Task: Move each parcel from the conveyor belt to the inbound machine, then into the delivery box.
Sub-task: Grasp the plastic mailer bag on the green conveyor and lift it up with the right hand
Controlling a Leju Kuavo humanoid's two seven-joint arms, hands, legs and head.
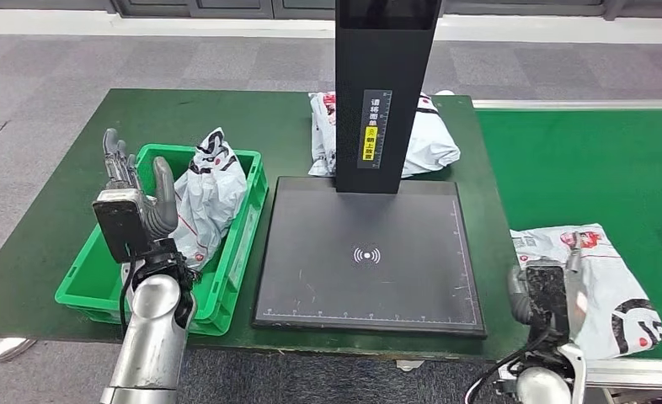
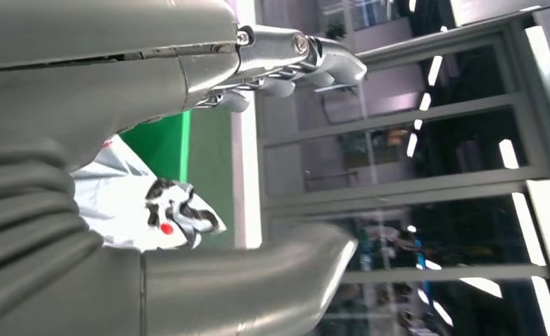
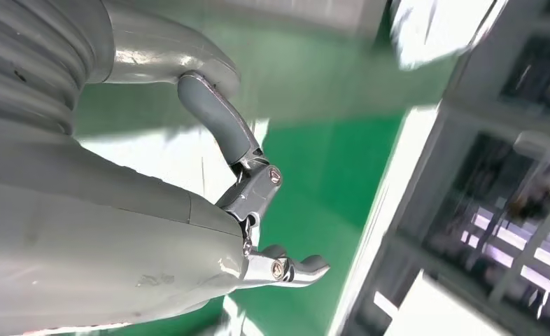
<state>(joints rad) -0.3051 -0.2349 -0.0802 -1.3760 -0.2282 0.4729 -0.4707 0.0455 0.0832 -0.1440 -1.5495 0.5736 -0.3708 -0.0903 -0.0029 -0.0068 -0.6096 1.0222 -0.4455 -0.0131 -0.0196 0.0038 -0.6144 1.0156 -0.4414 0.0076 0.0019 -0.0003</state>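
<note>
Parcel (image 1: 205,198) in green bin (image 1: 83,282), left hand (image 1: 134,198) spread, empty

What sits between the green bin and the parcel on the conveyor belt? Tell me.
In the head view, the black scanner platform with its upright post lies between the green bin and the belt parcel, on the green table.

Head view looks down on the table (image 1: 75,168); wrist views sit close (turned sideways).
</note>
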